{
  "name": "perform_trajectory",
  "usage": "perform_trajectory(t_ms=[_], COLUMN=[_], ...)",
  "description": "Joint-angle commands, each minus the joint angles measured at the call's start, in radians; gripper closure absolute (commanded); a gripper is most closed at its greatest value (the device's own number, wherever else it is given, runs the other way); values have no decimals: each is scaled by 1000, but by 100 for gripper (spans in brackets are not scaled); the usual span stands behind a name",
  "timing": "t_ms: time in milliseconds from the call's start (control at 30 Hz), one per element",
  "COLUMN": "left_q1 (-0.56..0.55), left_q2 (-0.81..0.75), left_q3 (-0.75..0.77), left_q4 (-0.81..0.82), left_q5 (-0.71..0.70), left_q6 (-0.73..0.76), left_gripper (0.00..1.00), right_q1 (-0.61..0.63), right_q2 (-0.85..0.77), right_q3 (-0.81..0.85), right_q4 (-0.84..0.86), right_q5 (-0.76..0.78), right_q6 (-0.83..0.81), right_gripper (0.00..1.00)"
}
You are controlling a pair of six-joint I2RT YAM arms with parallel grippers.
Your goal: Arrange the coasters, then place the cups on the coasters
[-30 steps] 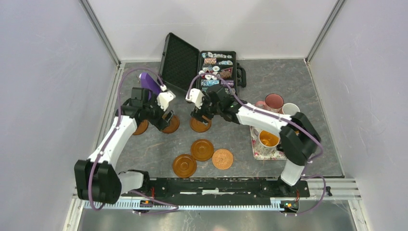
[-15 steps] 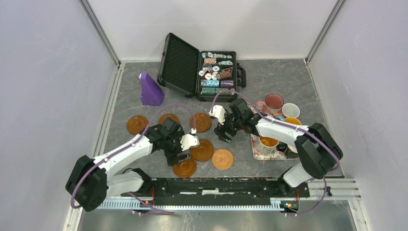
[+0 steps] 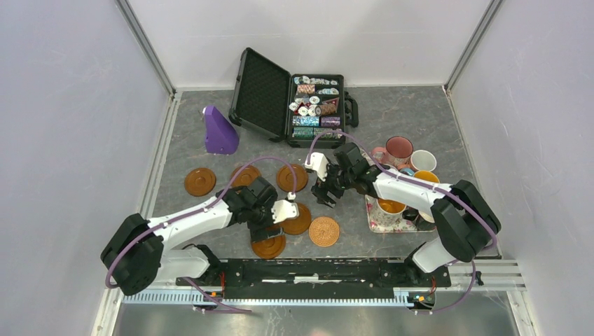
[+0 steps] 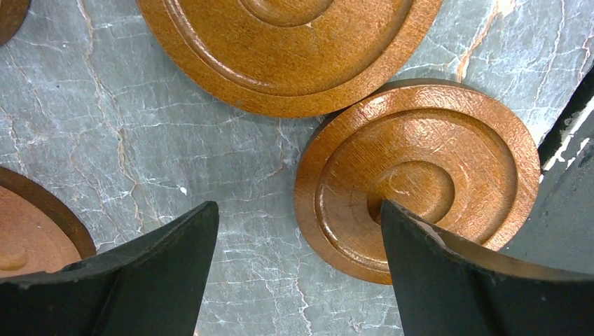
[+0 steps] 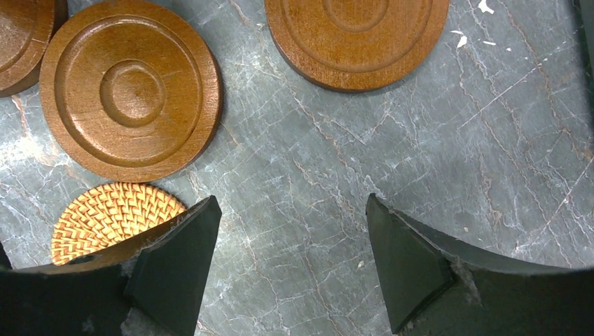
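Six coasters lie on the grey table. Three brown ones form a back row point(image 3: 199, 181) point(image 3: 244, 175) point(image 3: 291, 178). Nearer lie two brown ones point(image 3: 300, 222) point(image 3: 269, 246) and a woven orange-tan one point(image 3: 324, 231). My left gripper point(image 3: 277, 220) hangs open low over the near pair. In the left wrist view its gap point(image 4: 298, 205) shows bare table, and the right finger point(image 4: 448, 273) overlaps a brown coaster point(image 4: 417, 175). My right gripper point(image 3: 323, 192) point(image 5: 291, 199) is open over bare table, with the woven coaster point(image 5: 112, 213) by its left finger. The cups point(image 3: 399, 148) point(image 3: 423, 160) point(image 3: 391, 205) cluster at the right.
A floral tray point(image 3: 382, 222) holds several cups at the right. An open black case of poker chips point(image 3: 315, 105) stands at the back. A purple wedge point(image 3: 219, 131) sits at the back left. The black base rail point(image 3: 315, 269) runs along the near edge.
Both arms have left the back row. The left gripper swung toward the near edge and right to the near coasters. The right gripper pulled back right of the rightmost back coaster, which stays put.
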Motion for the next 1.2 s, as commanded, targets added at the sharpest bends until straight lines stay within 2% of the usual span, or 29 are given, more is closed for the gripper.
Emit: perform_trajectory(t_ms=[0,133,200,367,467,667,933,1167], left_q1=[-2,0,35,285,392,530,753,830], left_q2=[22,25,-9,-78,-120,-192,-117,-80], left_q3=[13,-15,-51,-65,-98,-128,-62,-29], left_q4=[16,-7,-14,-104,-141,-192,-214,-231], left_q5=[-12,-43,-56,22,23,12,64,86], left_q6=[-31,18,55,212,312,428,564,614], left_gripper=[9,15,20,33,36,37,38,38], right_q1=[-1,6,21,71,93,137,173,183], right_q2=[5,7,9,29,40,79,115,133], right_q3=[14,9,2,-10,-13,-8,0,14], right_q4=[32,33,34,45,55,72,83,74], right_q5=[-32,-33,-21,12,27,45,58,49], right_q6=[-18,-39,-52,-78,-87,-87,-82,-82], right_gripper=[17,16,17,17,17,17,17,16])
